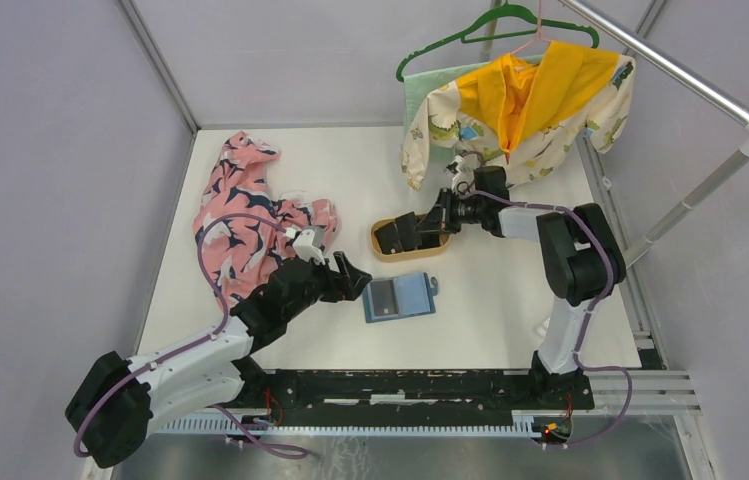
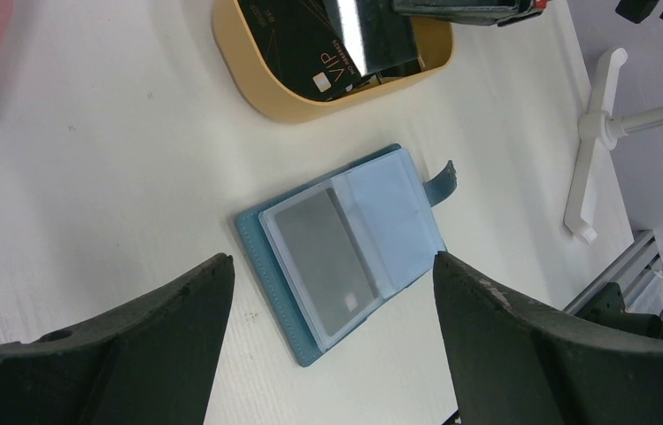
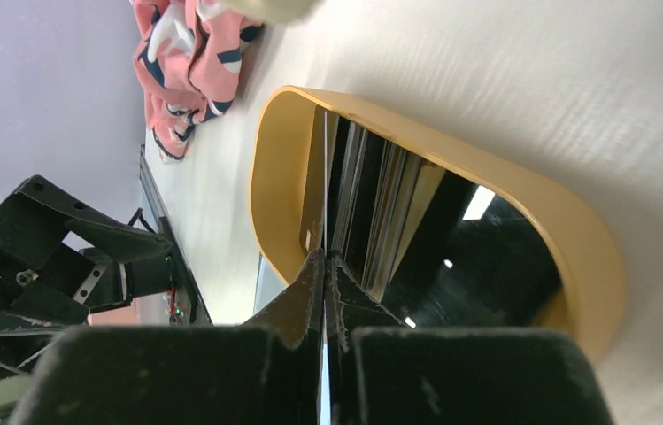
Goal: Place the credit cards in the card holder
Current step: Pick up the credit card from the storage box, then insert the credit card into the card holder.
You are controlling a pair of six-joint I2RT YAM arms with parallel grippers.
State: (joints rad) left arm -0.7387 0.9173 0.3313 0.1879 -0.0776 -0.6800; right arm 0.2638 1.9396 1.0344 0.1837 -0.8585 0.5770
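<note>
The teal card holder [image 1: 400, 296] [image 2: 345, 248] lies open on the white table, and a grey card [image 2: 319, 252] sits in its left clear pocket. My left gripper [image 1: 350, 278] [image 2: 330, 259] hovers open just left of and above it, touching nothing. Dark credit cards [image 2: 310, 53] [image 3: 398, 195] lie stacked in the tan oval tray [image 1: 382, 250] [image 2: 248, 80] [image 3: 274, 177]. My right gripper [image 1: 405, 232] [image 3: 325, 257] reaches into the tray's right end. It is shut on one credit card [image 3: 323, 177], seen edge-on and tilted up out of the stack.
A pink patterned garment [image 1: 250, 210] lies at the table's left. A yellow and white child's shirt [image 1: 520, 100] hangs on a pink hanger from a rack pole [image 1: 690, 80] at the back right. The rack's white foot [image 2: 597, 150] stands right of the holder.
</note>
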